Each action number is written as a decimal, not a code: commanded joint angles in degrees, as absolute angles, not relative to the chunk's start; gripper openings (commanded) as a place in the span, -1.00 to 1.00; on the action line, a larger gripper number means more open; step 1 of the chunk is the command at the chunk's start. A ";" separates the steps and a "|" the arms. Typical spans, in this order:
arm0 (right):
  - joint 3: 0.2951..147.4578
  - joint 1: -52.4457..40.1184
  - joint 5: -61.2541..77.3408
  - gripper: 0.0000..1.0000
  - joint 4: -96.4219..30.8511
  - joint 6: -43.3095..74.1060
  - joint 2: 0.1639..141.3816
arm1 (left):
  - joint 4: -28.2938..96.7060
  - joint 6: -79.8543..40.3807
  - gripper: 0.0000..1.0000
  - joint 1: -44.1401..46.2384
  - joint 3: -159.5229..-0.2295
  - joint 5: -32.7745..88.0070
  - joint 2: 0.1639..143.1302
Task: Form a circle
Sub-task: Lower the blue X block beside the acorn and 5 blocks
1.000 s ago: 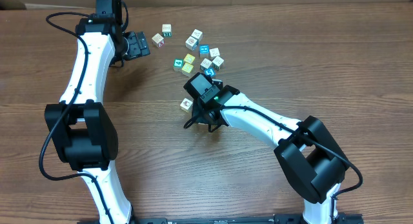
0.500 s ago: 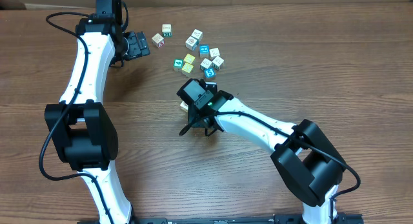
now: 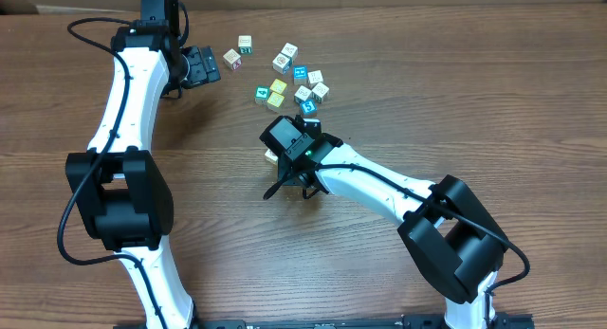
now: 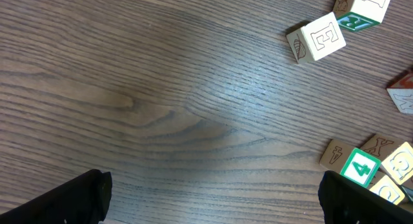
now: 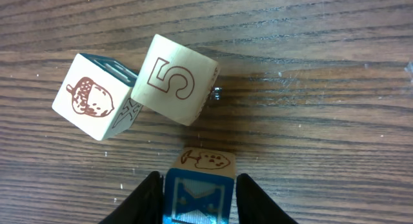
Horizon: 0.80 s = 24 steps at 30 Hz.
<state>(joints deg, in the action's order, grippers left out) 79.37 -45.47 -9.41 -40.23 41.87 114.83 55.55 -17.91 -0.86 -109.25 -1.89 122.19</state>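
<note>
**Mostly hidden: the circle is sitting under the right arm**

From overhead the right arm (image 3: 370, 180) is covering nearly all of the circle (image 5: 155, 88). The circle is lying near the middle of the table (image 3: 427, 101), just below the scatter (image 3: 285, 62) of loose cubes. Only a pale corner is peeping out at the arm's left edge, and the gripper tips are hard to make out from above. The right wrist view is cutting off the bottom of the blue cube (image 5: 197, 185). The left wrist view is cropping several cubes at its right edge.

Compared with a second ago, the right arm is sitting a little further left and lower, now overlapping a pale cube that was showing whole. The left arm (image 3: 125, 92) and the scatter are lying as before.

The right gripper (image 5: 199, 201) is clamping the blue cube, a finger pressing on each side with no gap showing. This cube is showing a white X on its face and a mushroom drawing on top. Just beyond it, and apart from it, the 5 cube (image 5: 173, 79) is touching the acorn cube (image 5: 90, 101), whose side is also carrying an X. The three are not yet forming a ring.

The left gripper (image 4: 213, 192) is hanging spread wide over bare wood, holding nothing. Near it the E cube (image 4: 321, 35) and the green 4 cube (image 4: 359, 167) are reading clearly. The prints seen from overhead are too small to read.
</note>
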 commanded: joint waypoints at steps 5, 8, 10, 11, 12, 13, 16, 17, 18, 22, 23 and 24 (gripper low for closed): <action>78.70 -45.43 -10.48 -0.35 -40.75 43.72 115.22 | 55.51 -18.44 1.00 -0.95 -110.34 -1.48 122.37; 78.70 -45.41 -10.57 -0.41 -40.66 45.91 115.22 | 55.48 -18.44 1.00 -0.95 -110.34 -1.48 122.37; 78.70 -45.41 -10.66 -0.44 -40.53 47.40 115.22 | 55.48 -18.44 1.00 -0.95 -110.34 -1.48 122.37; 78.70 -45.41 -10.96 -0.44 -40.58 48.62 115.22 | 55.48 -18.44 1.00 -0.95 -110.34 -1.48 122.37; 78.70 -45.41 -10.96 -0.46 -40.58 49.50 115.22 | 55.48 -18.44 1.00 -0.95 -110.34 -1.48 122.37; 78.70 -45.43 -10.94 -0.48 -40.56 50.35 115.22 | 55.48 -18.44 0.99 -0.95 -110.34 -1.48 122.37; 78.70 -45.43 -10.96 -0.49 -40.56 53.21 115.22 | 55.48 -18.44 1.00 -0.95 -110.34 -1.48 122.37; 78.70 -45.43 -10.96 -0.48 -40.56 54.24 115.22 | 55.48 -18.44 1.00 -0.95 -110.34 -1.48 122.37; 78.70 -45.43 -10.94 -0.48 -40.56 54.78 115.22 | 55.48 -18.44 0.99 -0.95 -110.34 -1.48 122.37; 78.70 -45.43 -10.94 -0.45 -40.51 57.08 115.22 | 55.48 -18.44 0.99 -0.95 -110.34 -1.48 122.37; 78.70 -45.43 -10.94 -0.45 -40.51 57.08 115.22 | 55.48 -18.44 0.99 -0.95 -110.34 -1.48 122.37; 78.70 -45.43 -10.96 -0.45 -40.51 57.08 115.22 | 55.48 -18.44 0.99 -0.95 -110.34 -1.48 122.37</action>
